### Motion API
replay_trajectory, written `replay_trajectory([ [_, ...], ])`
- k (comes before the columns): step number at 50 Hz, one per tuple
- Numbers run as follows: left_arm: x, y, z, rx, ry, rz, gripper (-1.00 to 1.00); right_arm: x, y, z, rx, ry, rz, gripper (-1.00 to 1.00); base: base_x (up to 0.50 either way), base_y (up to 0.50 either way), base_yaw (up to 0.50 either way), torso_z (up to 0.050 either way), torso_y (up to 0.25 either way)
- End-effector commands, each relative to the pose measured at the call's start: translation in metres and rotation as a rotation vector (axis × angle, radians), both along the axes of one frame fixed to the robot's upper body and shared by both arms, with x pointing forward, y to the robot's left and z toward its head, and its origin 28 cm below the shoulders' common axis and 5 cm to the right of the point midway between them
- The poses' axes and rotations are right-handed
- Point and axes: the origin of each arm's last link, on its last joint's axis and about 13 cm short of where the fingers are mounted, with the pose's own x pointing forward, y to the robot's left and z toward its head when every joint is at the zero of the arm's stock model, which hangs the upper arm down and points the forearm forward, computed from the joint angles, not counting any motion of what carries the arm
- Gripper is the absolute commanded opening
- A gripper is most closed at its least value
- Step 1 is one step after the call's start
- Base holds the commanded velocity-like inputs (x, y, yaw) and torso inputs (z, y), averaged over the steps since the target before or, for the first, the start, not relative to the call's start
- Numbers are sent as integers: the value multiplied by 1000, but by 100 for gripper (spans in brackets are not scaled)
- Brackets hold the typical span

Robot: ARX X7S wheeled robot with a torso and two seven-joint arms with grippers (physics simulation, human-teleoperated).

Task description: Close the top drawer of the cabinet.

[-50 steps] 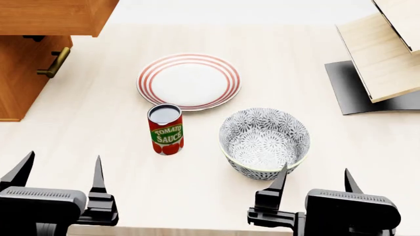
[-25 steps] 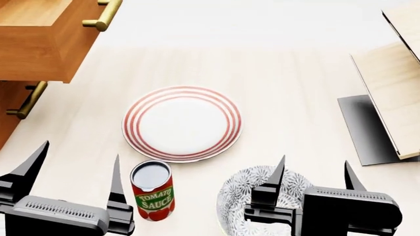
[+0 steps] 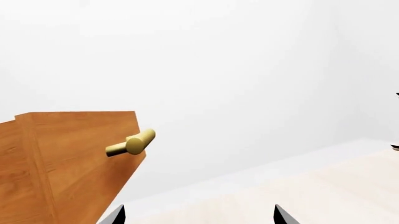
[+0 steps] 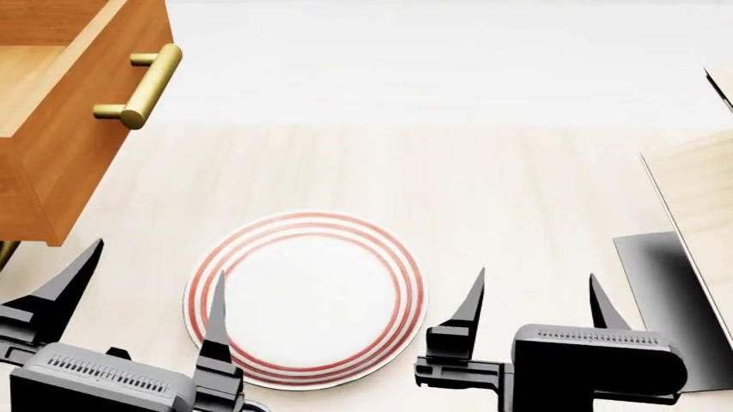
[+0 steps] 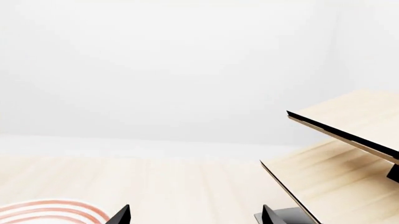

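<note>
The top drawer (image 4: 63, 129) of the orange-brown cabinet stands pulled out at the head view's upper left, its brass bar handle (image 4: 143, 86) facing right. It also shows in the left wrist view (image 3: 68, 158) with its handle (image 3: 132, 143). A bit of a lower brass handle (image 4: 5, 253) peeks out below it. My left gripper (image 4: 147, 296) is open and empty, below and in front of the drawer. My right gripper (image 4: 536, 300) is open and empty at the lower right.
A white plate with red rings (image 4: 304, 296) lies on the pale table between the grippers; its edge shows in the right wrist view (image 5: 50, 211). A pale slanted wooden structure (image 4: 705, 206) on a black base (image 4: 675, 300) stands at the right, also in the right wrist view (image 5: 337, 154).
The head view has tilted up: the plate slid down the picture, the can and bowl dropped out of view, and the drawer front with its handle now shows larger.
</note>
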Motion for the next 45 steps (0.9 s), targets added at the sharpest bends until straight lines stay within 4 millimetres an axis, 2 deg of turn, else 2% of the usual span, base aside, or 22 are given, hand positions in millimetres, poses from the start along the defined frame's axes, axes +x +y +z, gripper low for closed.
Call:
replay_trajectory([
  [1, 1, -1, 2, 13, -5, -34, 100, -1, 1, 0, -8, -18, 16, 100, 0, 0, 0, 0, 0],
  [16, 31, -5, 33, 30, -6, -129, 100, 0, 0, -4, 1, -14, 21, 100, 0, 0, 0, 0, 0],
  [18, 37, -4, 36, 11, 46, -195, 100, 0, 0, -5, 5, -12, 17, 100, 0, 0, 0, 0, 0],
  [21, 51, -4, 44, -15, 77, -208, 100, -2, 0, -5, 5, -13, 19, 100, 0, 0, 0, 0, 0],
  [30, 76, -7, 65, -19, 122, -217, 100, -2, -2, -4, 10, -16, 21, 100, 0, 0, 0, 0, 0],
  [35, 90, -5, 63, -35, 164, -165, 100, -2, -2, -5, 11, -14, 20, 100, 0, 0, 0, 0, 0],
  [42, 134, 0, 65, -109, 260, -102, 100, -3, -2, -2, 3, -18, 24, 100, 0, 0, 0, 0, 0],
  [45, 145, 6, 60, -122, 275, -53, 100, -3, -3, -3, 6, -18, 20, 100, 0, 0, 0, 0, 0],
])
